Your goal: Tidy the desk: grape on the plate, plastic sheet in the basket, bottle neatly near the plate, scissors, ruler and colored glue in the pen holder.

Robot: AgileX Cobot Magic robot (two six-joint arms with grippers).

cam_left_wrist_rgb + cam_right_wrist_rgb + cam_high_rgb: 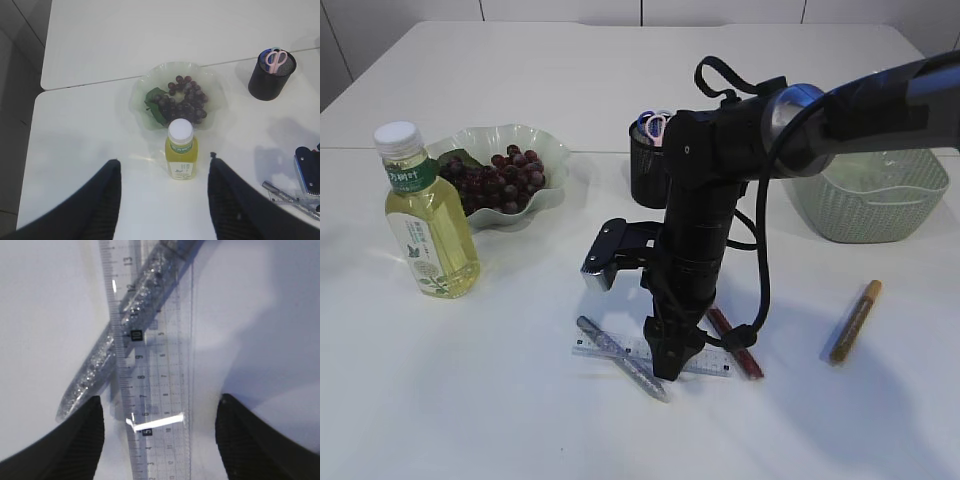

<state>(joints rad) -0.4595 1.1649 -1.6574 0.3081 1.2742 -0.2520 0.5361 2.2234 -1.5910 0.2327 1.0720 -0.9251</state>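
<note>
- Exterior view: we are looking at the right gripper (672,368) pointing straight down at lower centre, directly over the clear ruler (610,352), which is lying flat on the white table (500,420). A silver glitter glue pen (620,356) is lying slantwise under the ruler; a red glue pen (735,344) is lying just to its right, half hidden by the arm. A gold glue pen (855,320) is resting well apart at right. The pen holder (647,160), with scissors (653,124) already in it, is standing behind the arm; the basket (880,200) is at upper right. At left, the bottle (425,215) is standing just beside the plate (548,150) holding the grapes (500,178).
- Left wrist view: we are seeing the left gripper (164,200) spread and holding nothing, hovering above the bottle (181,150), with the plate (140,90) above it in the frame and the pen holder (271,76) at upper right.
- Right wrist view: we are seeing the right gripper (159,440) with its jaws spread, straddling the ruler (170,405); the silver glue pen (125,335) is crossing it from upper right to lower left.
- Handling, as we judge it: the ruler is looking thin, light, stiff and slippery, offering little edge while lying flat, so pinching across its width seems right; the crossing pen is standing in the way and may roll or get caught.
</note>
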